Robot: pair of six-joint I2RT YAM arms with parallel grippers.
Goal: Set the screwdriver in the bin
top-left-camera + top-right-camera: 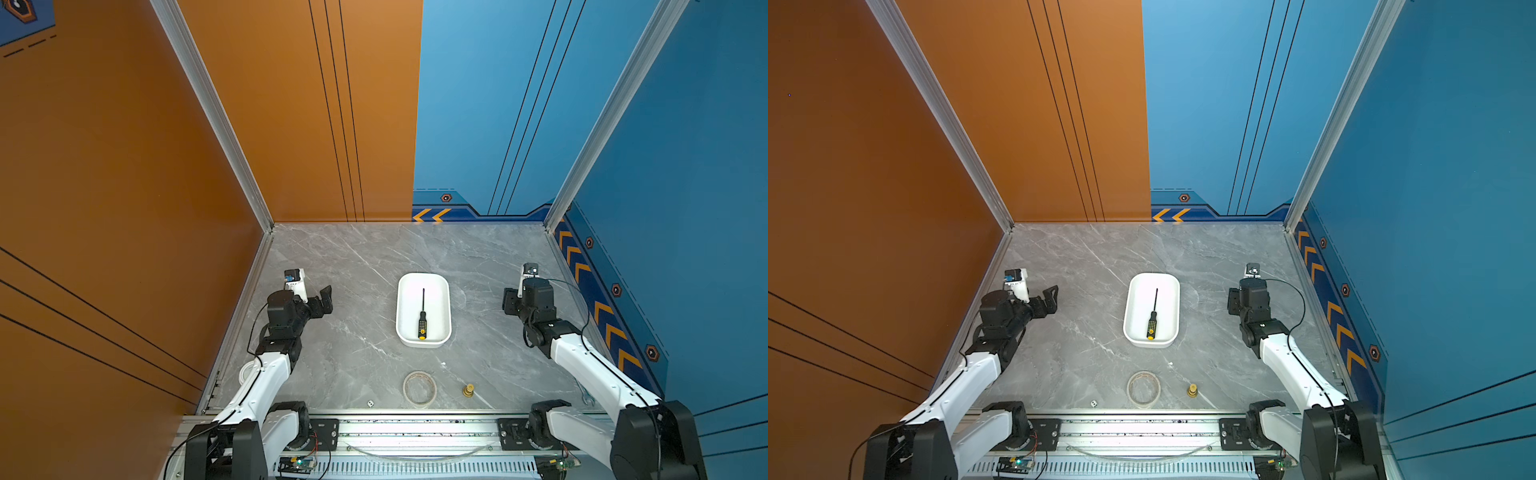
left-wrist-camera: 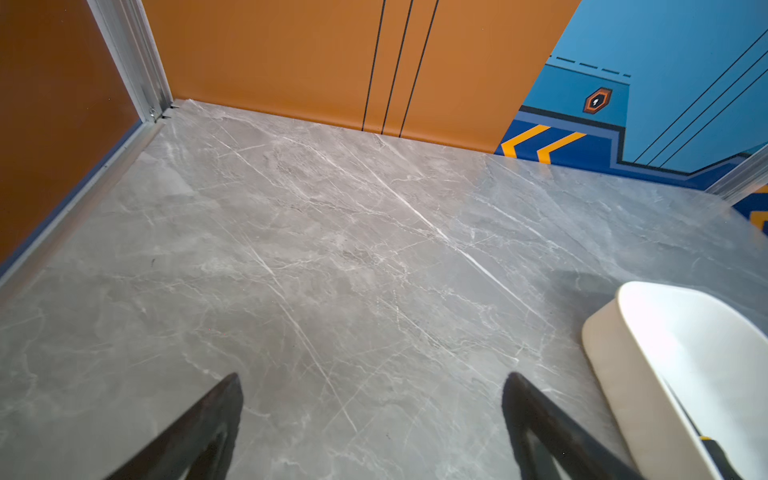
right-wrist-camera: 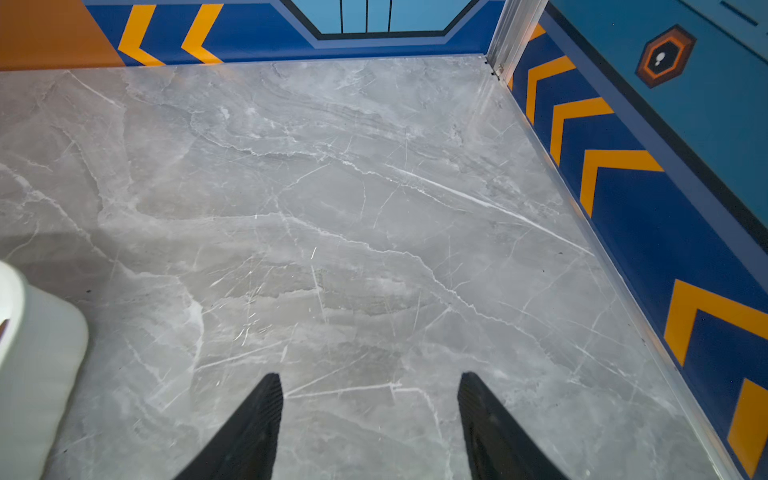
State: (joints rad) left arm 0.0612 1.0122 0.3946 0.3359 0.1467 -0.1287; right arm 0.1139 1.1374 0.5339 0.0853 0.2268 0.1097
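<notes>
The screwdriver [image 1: 422,316] [image 1: 1152,316], thin black shaft and black handle with yellow dots, lies flat inside the white bin [image 1: 424,276] [image 1: 1154,275] at mid-table, handle toward the near side. My left gripper [image 1: 328,299] [image 1: 1052,299] hovers left of the bin, open and empty. In the left wrist view the left gripper [image 2: 374,378] spans bare marble, with the bin [image 2: 615,374] and the screwdriver's handle [image 2: 717,455] at the edge. My right gripper [image 1: 508,301] [image 1: 1232,301] sits right of the bin. The right wrist view shows this gripper [image 3: 370,378] open over bare table, beside the bin's wall [image 3: 41,353].
A clear tape ring [image 1: 419,388], a small brass fitting [image 1: 468,390] and a tiny white die [image 1: 370,403] lie near the front edge. A small wrench [image 1: 587,397] rests by the right wall. Orange and blue walls close in three sides.
</notes>
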